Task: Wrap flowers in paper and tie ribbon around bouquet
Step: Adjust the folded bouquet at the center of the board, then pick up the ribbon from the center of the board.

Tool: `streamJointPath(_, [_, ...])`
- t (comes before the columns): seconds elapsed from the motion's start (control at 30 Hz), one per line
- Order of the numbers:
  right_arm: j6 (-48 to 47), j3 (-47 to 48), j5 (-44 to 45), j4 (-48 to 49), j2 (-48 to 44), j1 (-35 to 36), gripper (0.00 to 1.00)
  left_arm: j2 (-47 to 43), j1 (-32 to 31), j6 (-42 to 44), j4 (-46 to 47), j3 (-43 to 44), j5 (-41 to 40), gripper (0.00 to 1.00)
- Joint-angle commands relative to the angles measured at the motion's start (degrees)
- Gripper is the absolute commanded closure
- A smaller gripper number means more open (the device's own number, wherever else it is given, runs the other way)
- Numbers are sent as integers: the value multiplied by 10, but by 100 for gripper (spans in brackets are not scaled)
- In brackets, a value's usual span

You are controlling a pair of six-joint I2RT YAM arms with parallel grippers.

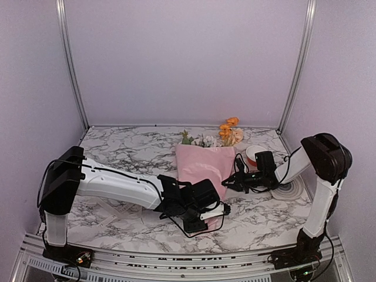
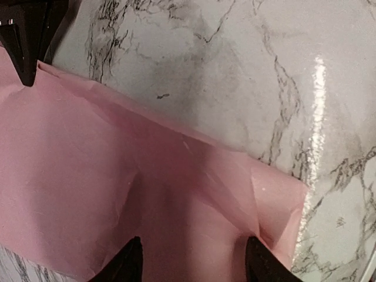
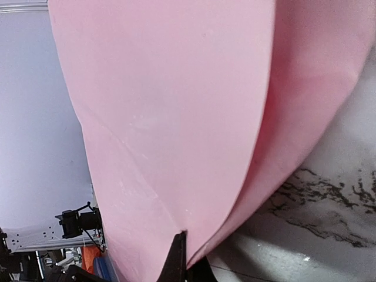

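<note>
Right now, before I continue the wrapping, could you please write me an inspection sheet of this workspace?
Surface: glossy marble-pattern table.
Job's things: pink paper folded over the flowers, with the blooms sticking out at the far end; ribbon not clearly seen.
Clutter: round white container with a red rim and a flat round disc, both beside the right arm.
Grippers: left pincer has its jaws apart over the paper's near end, contact unclear; right pincer is shut on the paper's edge.
Cables: black cables run along both arms; one loop lies near the left pincer.
Surroundings: plain lilac walls, metal frame posts.
</note>
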Motion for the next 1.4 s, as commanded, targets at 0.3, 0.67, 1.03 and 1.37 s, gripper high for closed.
streamJointPath(0.3, [-58, 16, 52, -75, -49, 3, 100, -260, 174, -395, -4, -191, 42, 39])
streamJointPath(0.67, [-70, 26, 53, -92, -50, 4, 100, -292, 205, -384, -26, -337, 62, 24])
streamJointPath(1.03, [-79, 28, 63, -116, -72, 4, 100, -229, 205, -353, -36, -327, 66, 78])
streamJointPath(1.37, [-94, 43, 68, -148, -82, 4, 100, -487, 207, -307, -91, -159, -354, 100])
